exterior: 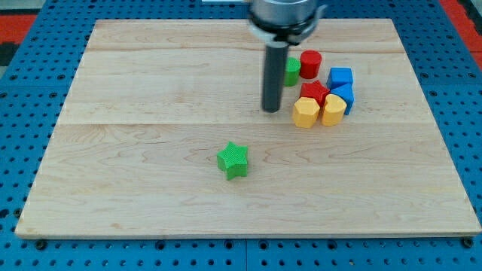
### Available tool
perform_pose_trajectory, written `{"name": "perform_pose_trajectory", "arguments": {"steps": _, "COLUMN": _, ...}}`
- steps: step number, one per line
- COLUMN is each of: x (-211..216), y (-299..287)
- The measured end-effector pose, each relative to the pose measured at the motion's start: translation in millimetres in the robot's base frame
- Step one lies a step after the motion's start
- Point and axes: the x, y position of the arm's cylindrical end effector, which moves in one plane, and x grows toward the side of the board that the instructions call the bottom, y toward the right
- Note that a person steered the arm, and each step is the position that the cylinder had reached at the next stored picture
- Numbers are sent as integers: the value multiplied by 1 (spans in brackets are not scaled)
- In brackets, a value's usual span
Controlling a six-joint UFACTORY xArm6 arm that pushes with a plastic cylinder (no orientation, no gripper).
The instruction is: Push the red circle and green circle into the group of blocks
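Note:
The red circle (310, 64) stands near the view's top right, with the green circle (291, 71) touching its left side and partly hidden behind my rod. My tip (271, 110) rests on the board just below and left of the green circle. The group lies right of the tip: a red block (313, 92), two yellow blocks (305, 113) (333, 109), and two blue blocks (340, 77) (345, 95). The red circle sits just above the red block of the group.
A green star (233, 159) lies alone toward the view's bottom centre. The wooden board (151, 90) sits on a blue perforated table (15, 150).

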Motion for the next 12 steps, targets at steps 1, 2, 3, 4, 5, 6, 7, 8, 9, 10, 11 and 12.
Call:
{"name": "perform_pose_trajectory", "arguments": {"steps": 1, "x": 31, "y": -33}}
{"name": "perform_pose_trajectory", "arguments": {"steps": 2, "x": 55, "y": -103}}
{"name": "perform_pose_trajectory", "arguments": {"steps": 3, "x": 120, "y": -91}}
{"name": "perform_pose_trajectory", "arguments": {"steps": 4, "x": 105, "y": -45}}
{"name": "perform_pose_trajectory", "arguments": {"steps": 5, "x": 29, "y": -17}}
{"name": "perform_pose_trajectory", "arguments": {"steps": 6, "x": 21, "y": 4}}
{"name": "perform_pose_trajectory", "arguments": {"steps": 7, "x": -14, "y": -86}}
{"name": "perform_pose_trajectory", "arguments": {"steps": 8, "x": -118, "y": -63}}
{"name": "perform_pose_trajectory", "arguments": {"steps": 9, "x": -181, "y": 27}}
{"name": "perform_pose_trajectory", "arguments": {"steps": 10, "x": -155, "y": 47}}
{"name": "perform_pose_trajectory", "arguments": {"steps": 11, "x": -110, "y": 89}}
{"name": "perform_pose_trajectory", "arguments": {"steps": 12, "x": -133, "y": 60}}
